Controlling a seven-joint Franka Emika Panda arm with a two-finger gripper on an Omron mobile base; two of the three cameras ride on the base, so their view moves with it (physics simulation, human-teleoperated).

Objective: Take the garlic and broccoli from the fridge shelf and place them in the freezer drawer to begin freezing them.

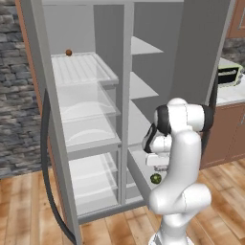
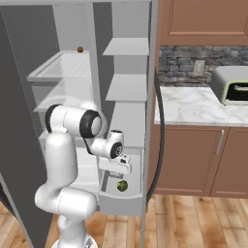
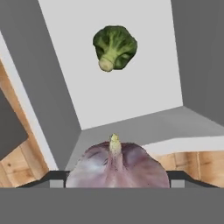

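The garlic (image 3: 117,168) is 1 pale bulb flushed purplish-pink, with a short yellowish stem tip pointing up; in the hand view it sits between the 2 dark tips of the tool (image 3: 114,181), which is closed on its sides and holds it above the freezer drawer (image 3: 144,70). The broccoli (image 3: 114,47) is 1 dark green bumpy clump with a pale cut stalk, lying on the drawer's white floor, apart from the walls. In the base views the tool (image 2: 115,173) hangs over the pulled-out drawer (image 2: 137,191), and the broccoli (image 2: 122,185) lies just below it, near the front wall; from the left the broccoli (image 1: 155,179) shows beside the arm. The fridge shelf (image 1: 83,69), white and ribbed, carries 1 small orange-brown ball (image 1: 68,52) at its back. 1 toaster oven (image 2: 231,86) stands on the tabletop (image 2: 193,104).
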